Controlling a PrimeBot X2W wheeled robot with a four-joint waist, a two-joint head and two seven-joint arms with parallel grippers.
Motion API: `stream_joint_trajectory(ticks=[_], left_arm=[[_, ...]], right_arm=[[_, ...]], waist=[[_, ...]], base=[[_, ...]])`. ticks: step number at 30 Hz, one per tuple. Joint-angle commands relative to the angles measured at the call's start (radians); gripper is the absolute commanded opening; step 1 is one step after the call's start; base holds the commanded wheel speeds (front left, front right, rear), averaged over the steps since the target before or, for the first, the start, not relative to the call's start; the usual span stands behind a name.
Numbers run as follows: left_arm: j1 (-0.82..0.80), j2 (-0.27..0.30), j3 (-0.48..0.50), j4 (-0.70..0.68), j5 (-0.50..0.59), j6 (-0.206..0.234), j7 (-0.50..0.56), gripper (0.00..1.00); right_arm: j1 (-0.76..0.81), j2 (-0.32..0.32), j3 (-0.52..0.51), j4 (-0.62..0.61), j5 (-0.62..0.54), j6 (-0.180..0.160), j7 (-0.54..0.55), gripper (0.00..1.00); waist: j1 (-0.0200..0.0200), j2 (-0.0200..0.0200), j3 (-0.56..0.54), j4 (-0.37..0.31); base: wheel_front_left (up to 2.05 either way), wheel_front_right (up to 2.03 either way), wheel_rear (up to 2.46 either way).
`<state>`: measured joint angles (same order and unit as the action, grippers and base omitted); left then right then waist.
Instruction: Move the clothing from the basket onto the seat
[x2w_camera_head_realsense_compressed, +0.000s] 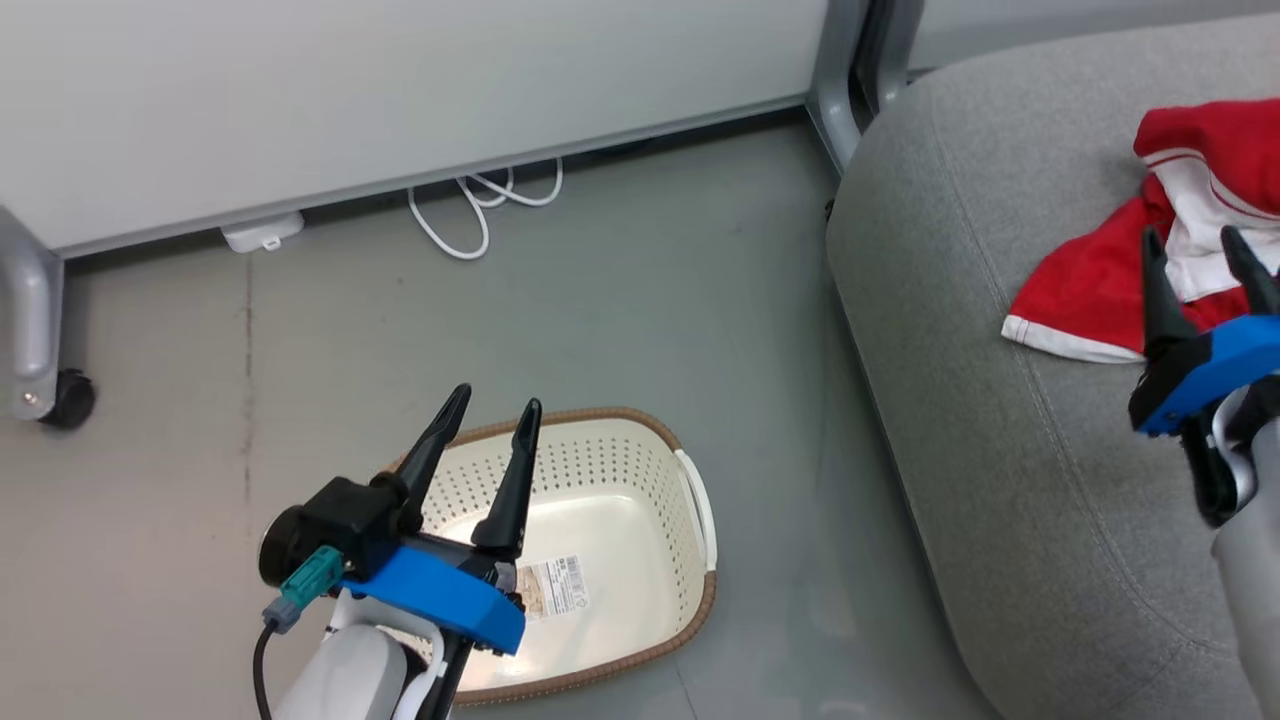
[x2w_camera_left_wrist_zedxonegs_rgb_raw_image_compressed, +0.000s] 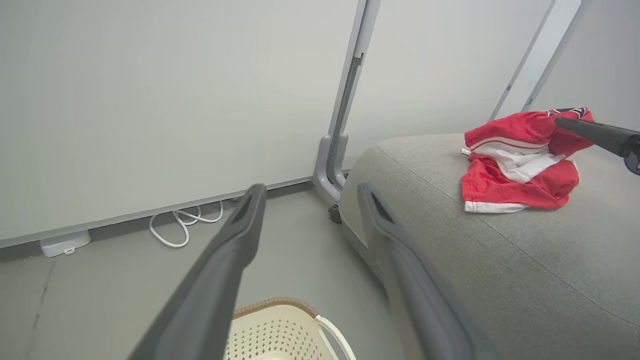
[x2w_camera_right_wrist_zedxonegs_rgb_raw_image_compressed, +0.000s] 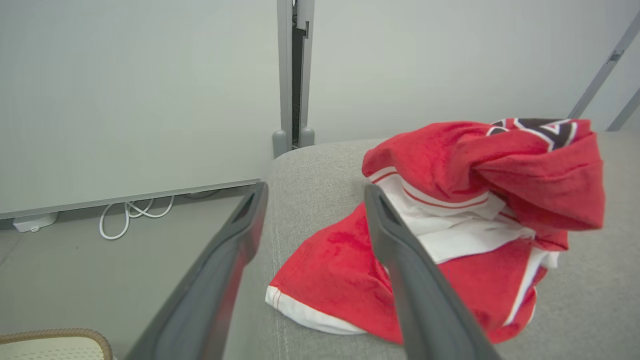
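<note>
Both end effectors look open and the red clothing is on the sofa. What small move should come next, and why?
Probably ease the right end effector back from the clothing and stop. The clothing lies loose on the seat, with the jaws open above it. The basket holds nothing I can see but its paper label, though the left end effector hides part of its floor.

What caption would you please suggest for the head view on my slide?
Red clothing lies on the grey seat; basket beside it on the floor; left hand and right hand open.
</note>
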<state>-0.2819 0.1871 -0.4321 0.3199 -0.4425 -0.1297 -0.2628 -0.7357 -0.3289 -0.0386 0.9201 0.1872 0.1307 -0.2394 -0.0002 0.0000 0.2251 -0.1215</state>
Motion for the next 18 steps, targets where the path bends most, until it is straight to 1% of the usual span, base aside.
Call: stream_joint_trajectory(ticks=[1, 7, 10, 14, 18], left_arm=[[0.028, -0.004, 0.019, 0.002, -0.005, -0.001, -0.003, 1.0], [0.094, -0.019, 0.074, 0.007, 0.002, -0.001, -0.003, 1.0], [0.117, -0.021, 0.102, 0.007, 0.013, -0.001, -0.003, 1.0], [0.155, -0.027, 0.151, 0.008, 0.019, -0.001, -0.003, 1.0], [0.182, -0.029, 0.191, 0.016, 0.025, -0.001, -0.003, 1.0]], right_arm=[[0.043, 0.013, 0.012, -0.021, 0.011, 0.0, -0.006, 1.0], [0.18, 0.048, 0.045, -0.12, 0.037, 0.0, -0.002, 1.0], [0.248, 0.058, 0.041, -0.186, 0.046, 0.0, 0.006, 1.0], [0.342, 0.083, 0.021, -0.282, 0.024, 0.0, 0.024, 1.0], [0.437, 0.126, -0.013, -0.39, -0.008, 0.0, 0.046, 1.0]], waist=[[0.0002, 0.0, -0.06, 0.037], [0.0002, 0.0, -0.133, 0.089], [0.0002, 0.0, -0.16, 0.113], [0.0002, 0.0, -0.188, 0.14], [0.0002, 0.0, -0.208, 0.163]], base=[[0.0, 0.0, 0.0], [0.0, 0.0, 0.0], [0.0, 0.0, 0.0], [0.0, 0.0, 0.0], [0.0, 0.0, 0.0]])
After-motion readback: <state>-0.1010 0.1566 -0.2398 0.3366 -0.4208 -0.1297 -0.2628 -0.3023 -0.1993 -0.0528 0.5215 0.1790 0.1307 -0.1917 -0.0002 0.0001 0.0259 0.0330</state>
